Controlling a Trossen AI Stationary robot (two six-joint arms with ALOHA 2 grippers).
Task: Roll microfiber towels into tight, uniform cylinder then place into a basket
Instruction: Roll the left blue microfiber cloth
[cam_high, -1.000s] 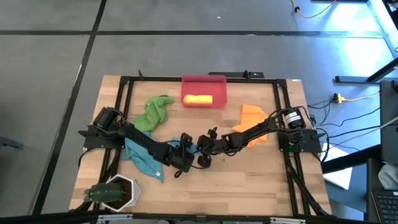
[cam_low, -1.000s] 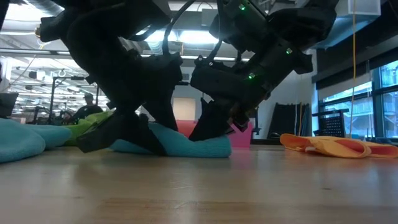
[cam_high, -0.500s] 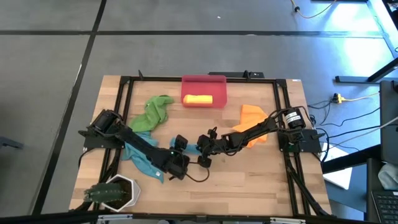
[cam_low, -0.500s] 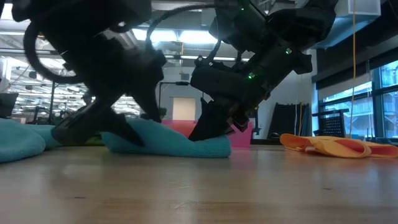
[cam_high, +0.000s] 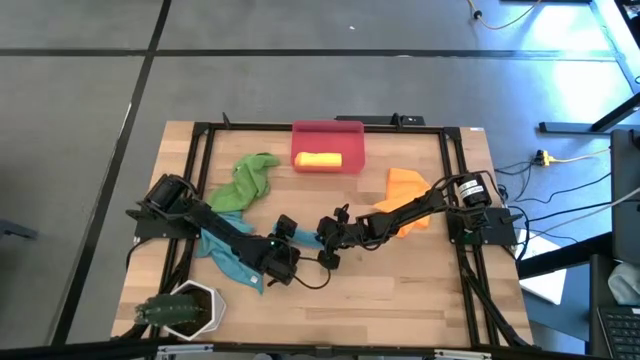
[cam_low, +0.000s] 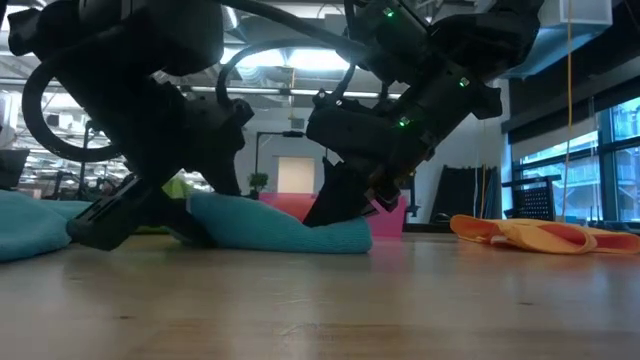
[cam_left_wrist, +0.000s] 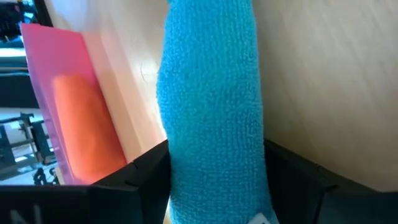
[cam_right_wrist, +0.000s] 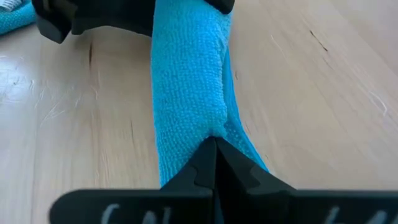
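- Pinching the rolled teal towel (cam_right_wrist: 189, 93) at mid-table, right gripper (cam_right_wrist: 214, 146) closed on one end
- Straddling its other end, left gripper (cam_left_wrist: 214, 180) spread wide
- Seen overhead and from the left wrist: basket (cam_high: 328, 132) holding yellow roll (cam_high: 318, 159)
- Hidden overhead beneath both arms: most of the roll

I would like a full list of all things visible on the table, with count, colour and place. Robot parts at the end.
rolled towel: 1, teal, table centre, between both grippers
loose towel: 1, teal, under the left arm
towel: 1, green, crumpled, back left
towel: 1, orange, right side, under the right arm
rolled towel: 1, yellow, inside the basket
basket: 1, red-pink, back centre
plant pot: 1, white, front left corner
left gripper: open around the teal roll
right gripper: shut, pinching the teal roll's other end
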